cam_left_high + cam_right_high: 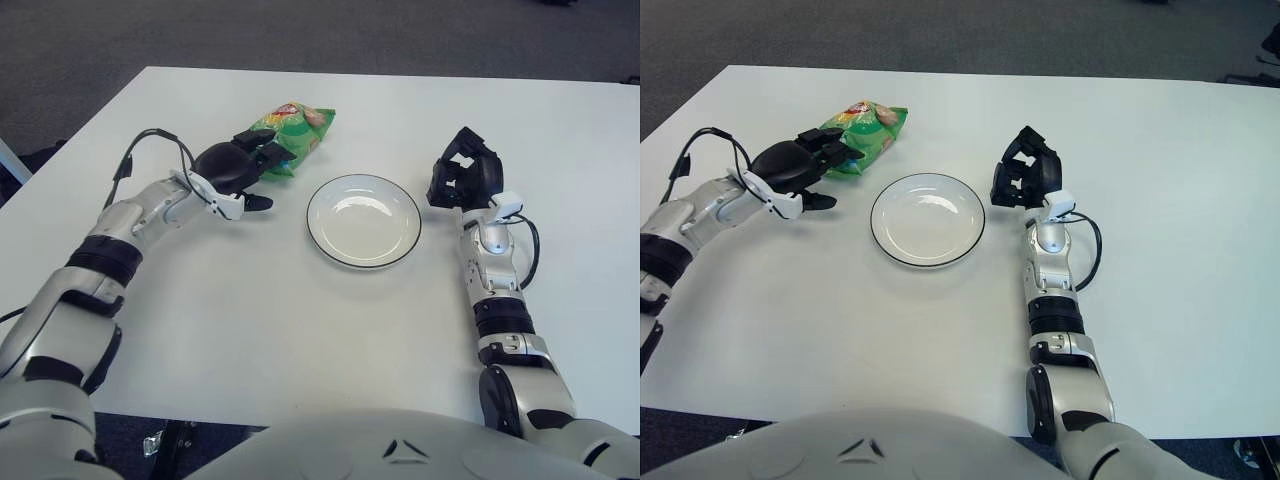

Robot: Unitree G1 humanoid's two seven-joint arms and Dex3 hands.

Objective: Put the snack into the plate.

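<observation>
A green snack bag [297,128] lies on the white table, up and left of the white plate [330,238] with a dark rim. My left hand [264,176] is at the bag's near end. Its black fingers [268,153] are curled over the bag's lower corner and the thumb points toward the plate. The bag's near end is hidden under the hand. The plate holds nothing. My right hand [463,180] shows just to the right of the plate, fingers loosely bent and holding nothing.
The white table [300,330] runs wide on all sides of the plate, with dark carpet beyond its far edge. A black cable [150,140] loops off my left forearm.
</observation>
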